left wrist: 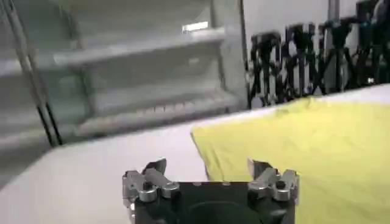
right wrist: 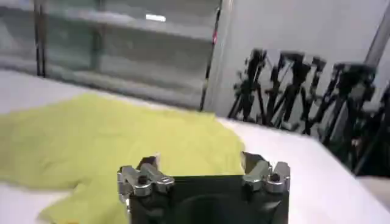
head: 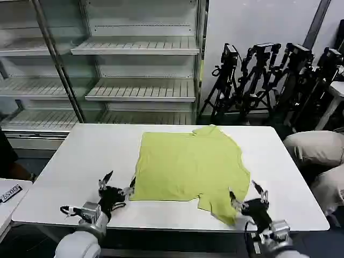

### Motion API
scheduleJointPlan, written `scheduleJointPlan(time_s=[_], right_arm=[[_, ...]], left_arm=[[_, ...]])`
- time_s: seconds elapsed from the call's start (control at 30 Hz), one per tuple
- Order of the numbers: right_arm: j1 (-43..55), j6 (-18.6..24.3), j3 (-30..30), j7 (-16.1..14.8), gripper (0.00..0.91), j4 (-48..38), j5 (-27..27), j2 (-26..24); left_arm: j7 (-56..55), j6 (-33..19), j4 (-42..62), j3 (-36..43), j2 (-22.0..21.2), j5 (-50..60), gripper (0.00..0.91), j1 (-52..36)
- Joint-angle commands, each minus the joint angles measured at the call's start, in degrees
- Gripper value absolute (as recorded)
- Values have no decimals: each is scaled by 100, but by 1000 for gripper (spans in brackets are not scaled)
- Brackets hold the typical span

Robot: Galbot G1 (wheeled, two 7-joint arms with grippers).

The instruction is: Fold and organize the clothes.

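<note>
Nearest the robot, the left gripper (head: 118,185) hovers well above the white table (head: 75,161) at the near left corner of the T-shirt (head: 185,164), its fingers spread wide with nothing between them. In the left wrist view the same left gripper (left wrist: 210,173) faces the shirt's straight edge, with bare table beneath one finger and yellow-green cloth (left wrist: 304,146) beneath the other. The right gripper (head: 248,198) sits at the near right, also spread wide and empty, right beside the sleeve that droops toward the table's front edge. Its wrist view shows the open fingers (right wrist: 201,170) over the near part of the shirt (right wrist: 122,137).

The T-shirt lies spread flat across the middle of the table, with some wrinkles and an uneven far edge near the collar. The fabric looks thin, soft and light, so it will likely sag, bunch and drag rather than hold its shape. It is not fragile. A pinch at the near hem corners or at the sleeve edge seems the best hold, since flat cloth gives little to grip in the middle.

Beyond the table stand metal shelves (head: 140,70) and a cluster of black tripods (head: 269,75).
</note>
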Motion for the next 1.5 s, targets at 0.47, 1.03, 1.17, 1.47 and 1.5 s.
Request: scheduleJointPlan(time_s=[0.47,1.03,1.17,1.47,1.5], right_arm=[[-268,-321,-256,312,0,57,62,176],[-174,-778,-323,236,0,124,933,58],[-114,-806,-346,222,0,33,1048,44],[632,-610,46,47,0,387,1018,-64],[963,-676,44,42,0,258,1022,-91]], left_arm=[[-439,597,560,161,-59,-810,10,-140],[-334,598,462,307,-100,-610,20,-64],[-264,595,458,341,-109,-561,20,-101],[65,590,296,303,-186,-573,20,-871],[64,592,438,285,-247,-587,10,-1120]])
